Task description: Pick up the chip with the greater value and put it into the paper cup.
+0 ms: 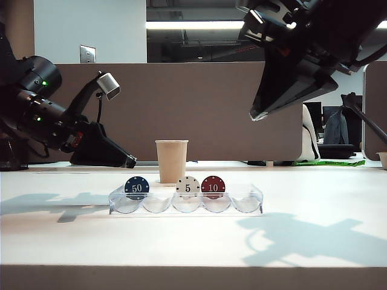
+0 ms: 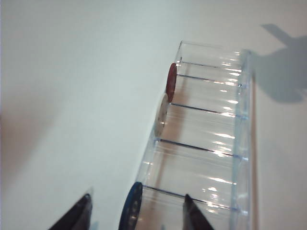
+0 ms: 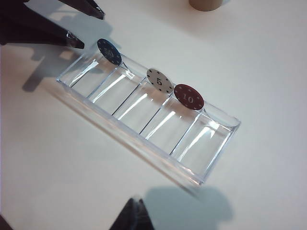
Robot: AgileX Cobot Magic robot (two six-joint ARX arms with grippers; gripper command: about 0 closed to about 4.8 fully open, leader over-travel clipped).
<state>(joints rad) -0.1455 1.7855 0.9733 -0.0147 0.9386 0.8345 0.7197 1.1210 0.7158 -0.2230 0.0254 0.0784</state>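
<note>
The left hand [image 2: 136, 213] has its two fingers about half open, and the blue "50" chip [image 2: 130, 207] stands edge-on below their tips, nothing pinched yet. That is the relation the next move turns on: the chip sits upright at the back wall of the end slot of the clear tray [image 2: 240, 120], its flat faces looking toward each fingertip, so lowering and then closing the fingers should press on the two faces. From the outside camera the left hand [image 1: 128, 162] hangs low over the bench [image 1: 314, 211], just behind and to the side of the chip [image 1: 136, 188], tips slanted down toward it.

The right hand [image 1: 257, 115] is raised high and well apart from the tray [image 1: 257, 199]; only one dark tip shows in its own camera, so I cannot tell whether its fingers are spread or pressed together. The left hand is plainly the nearer one.

The white "5" chip [image 1: 188, 186] and the red "10" chip [image 1: 213, 186] stand in slots farther along, away from the left hand. The paper cup [image 1: 172, 161] stands upright behind the tray, beyond the chip from the left hand's tips, so the carry looks short once the chip is lifted clear of the slot wall
</note>
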